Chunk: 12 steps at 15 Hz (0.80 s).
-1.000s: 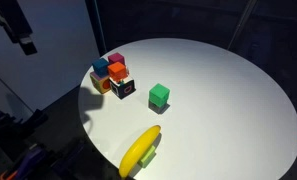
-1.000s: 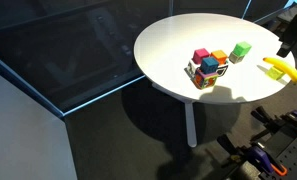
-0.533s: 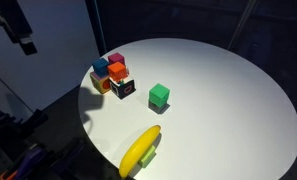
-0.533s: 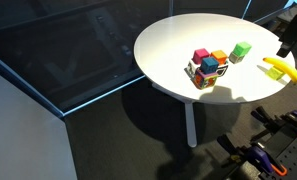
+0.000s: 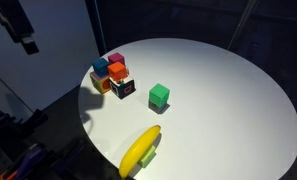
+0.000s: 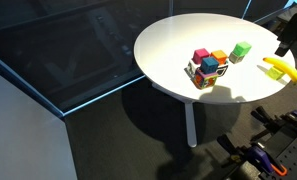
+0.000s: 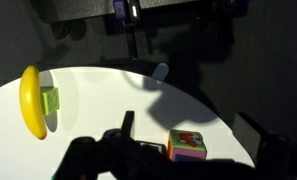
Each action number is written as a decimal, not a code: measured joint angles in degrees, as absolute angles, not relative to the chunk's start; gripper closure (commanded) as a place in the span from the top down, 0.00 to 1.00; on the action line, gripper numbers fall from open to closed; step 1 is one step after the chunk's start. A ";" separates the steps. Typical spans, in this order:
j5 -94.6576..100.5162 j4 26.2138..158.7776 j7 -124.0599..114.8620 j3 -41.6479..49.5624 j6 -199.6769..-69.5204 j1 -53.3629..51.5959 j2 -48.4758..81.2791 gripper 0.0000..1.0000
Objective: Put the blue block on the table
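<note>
Round smooth white tabletop (image 5: 218,90) in a dark room with a glass partition (image 6: 78,50). Small dark-blue cube (image 5: 99,68) sits in the cluster of coloured blocks (image 5: 118,75) near the rim. Tool (image 5: 26,44) hangs off-table, jaws spread, empty.

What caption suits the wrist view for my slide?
A banana lies on top of a small green object on the white table.

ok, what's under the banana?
A small green piece pokes out from under the banana on the table. The banana covers whatever lies directly beneath, so how far the piece runs under it can't be seen.
</note>
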<state>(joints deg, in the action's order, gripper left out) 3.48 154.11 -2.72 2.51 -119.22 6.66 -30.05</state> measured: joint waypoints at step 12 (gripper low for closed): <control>3.43 150.76 -8.52 1.10 -130.02 6.20 -20.88 1.00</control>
